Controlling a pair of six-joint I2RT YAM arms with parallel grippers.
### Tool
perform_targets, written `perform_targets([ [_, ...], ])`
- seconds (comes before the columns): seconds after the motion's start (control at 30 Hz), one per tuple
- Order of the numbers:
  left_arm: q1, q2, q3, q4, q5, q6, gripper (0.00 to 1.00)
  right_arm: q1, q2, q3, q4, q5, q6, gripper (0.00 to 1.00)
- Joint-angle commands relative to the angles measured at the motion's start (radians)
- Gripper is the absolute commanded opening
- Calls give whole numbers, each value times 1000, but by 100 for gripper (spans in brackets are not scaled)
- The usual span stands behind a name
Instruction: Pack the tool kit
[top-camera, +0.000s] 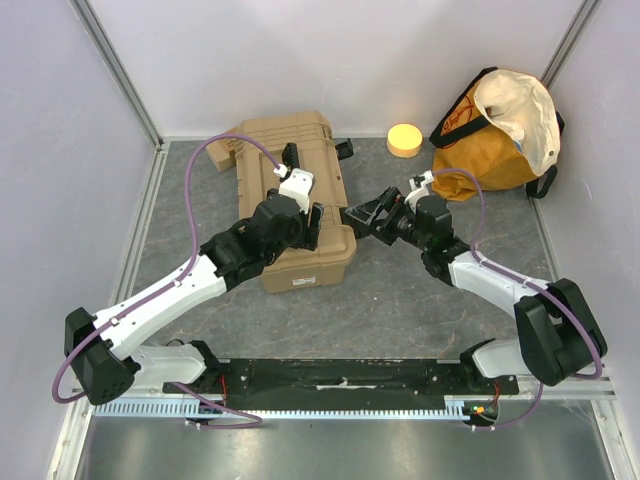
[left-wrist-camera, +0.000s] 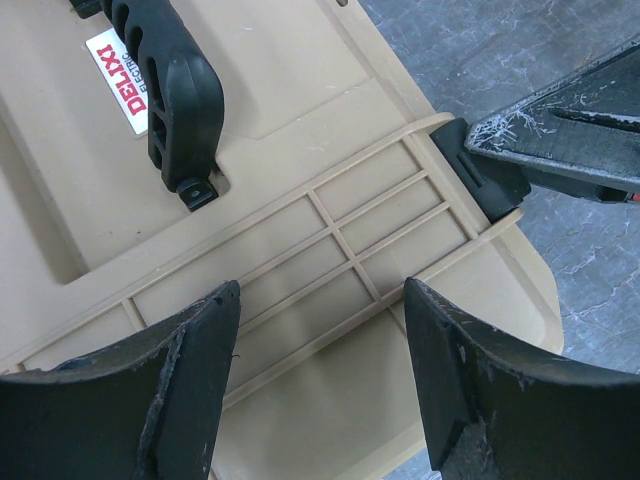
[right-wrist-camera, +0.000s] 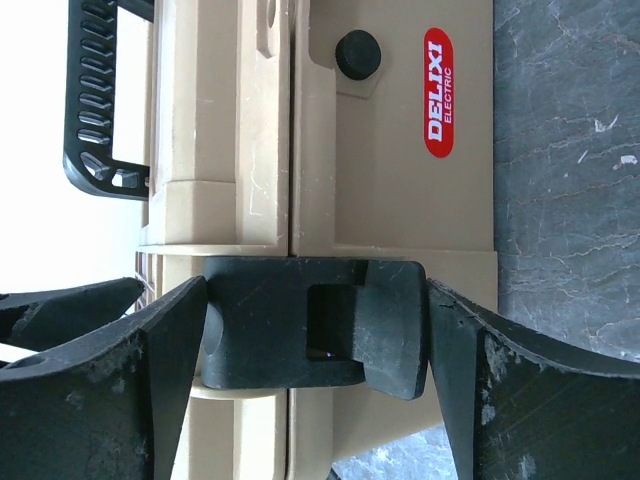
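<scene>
The tool kit is a tan hard case lying flat, with a black handle and a red label. My left gripper hovers open over the ribbed lid, with nothing between its fingers. My right gripper is at the case's right side. Its jaws stand wide and straddle a black latch that lies across the seam. Each fingertip is right at one end of the latch. The left wrist view also shows that latch and a right finger.
An orange-yellow cloth bag sits at the back right, with a round yellow object beside it. A small tan block lies behind the case's left corner. Enclosure walls close in on three sides. A black rail runs along the near edge.
</scene>
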Motion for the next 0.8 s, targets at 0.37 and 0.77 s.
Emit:
perform_targets([
  [0.37,6,93,-80,-278,40,-81,73,55,34,-129,-122,44,-110,98],
  [0.77,6,90,-55,-293,40,-79,73,55,-44,-97,-220,110,-152,98],
])
